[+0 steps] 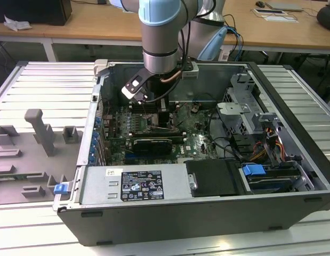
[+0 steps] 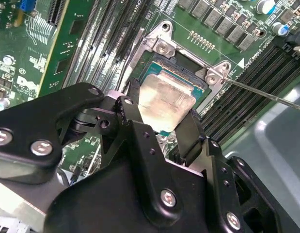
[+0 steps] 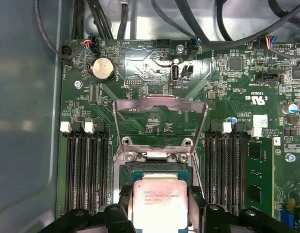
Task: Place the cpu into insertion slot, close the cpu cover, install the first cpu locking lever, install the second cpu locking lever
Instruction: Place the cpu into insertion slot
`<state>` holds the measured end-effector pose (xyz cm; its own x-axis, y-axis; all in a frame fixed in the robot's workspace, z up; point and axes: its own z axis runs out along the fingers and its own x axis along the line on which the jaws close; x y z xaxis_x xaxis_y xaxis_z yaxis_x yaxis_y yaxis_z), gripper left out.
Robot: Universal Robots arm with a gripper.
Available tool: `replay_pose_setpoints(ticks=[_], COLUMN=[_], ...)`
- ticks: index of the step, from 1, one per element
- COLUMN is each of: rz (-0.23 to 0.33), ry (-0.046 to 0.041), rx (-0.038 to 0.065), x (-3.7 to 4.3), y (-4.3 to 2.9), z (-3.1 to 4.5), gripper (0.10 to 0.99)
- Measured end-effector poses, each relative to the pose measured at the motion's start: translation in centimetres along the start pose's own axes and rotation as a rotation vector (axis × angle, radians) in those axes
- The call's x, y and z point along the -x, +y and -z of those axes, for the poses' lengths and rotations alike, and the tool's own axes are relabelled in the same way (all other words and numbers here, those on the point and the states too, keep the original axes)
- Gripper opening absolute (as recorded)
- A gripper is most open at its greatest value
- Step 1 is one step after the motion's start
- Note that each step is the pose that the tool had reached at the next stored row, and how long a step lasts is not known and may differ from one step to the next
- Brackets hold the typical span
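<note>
The cpu (image 2: 166,104) lies flat, clamped between the 2 fingers of the gripper (image 2: 162,110), directly over the insertion slot (image 2: 182,69) with its edges squared to the slot's rim. Whether it touches the slot cannot be told. Just beyond the slot, the cpu cover (image 3: 160,102) stands swung open.

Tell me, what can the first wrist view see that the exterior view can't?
The first wrist view gets close: the cpu held in the gripper over the insertion slot, the cpu cover swung open, and a round coin battery. The exterior view steps back: the tall arm, the whole computer case from outside, and a grey parts tray at the exterior view's left. Both show the green motherboard and the gripper down inside the case.
</note>
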<state>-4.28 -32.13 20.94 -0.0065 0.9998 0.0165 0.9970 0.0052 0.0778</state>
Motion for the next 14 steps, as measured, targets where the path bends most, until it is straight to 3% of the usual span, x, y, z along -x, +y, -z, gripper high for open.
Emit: replay_pose_setpoints(ticks=[14], rz=[-0.006], ry=[-0.0004], rx=[-0.003], x=[-0.22], y=[-0.02], z=[-0.92], gripper=[0.541])
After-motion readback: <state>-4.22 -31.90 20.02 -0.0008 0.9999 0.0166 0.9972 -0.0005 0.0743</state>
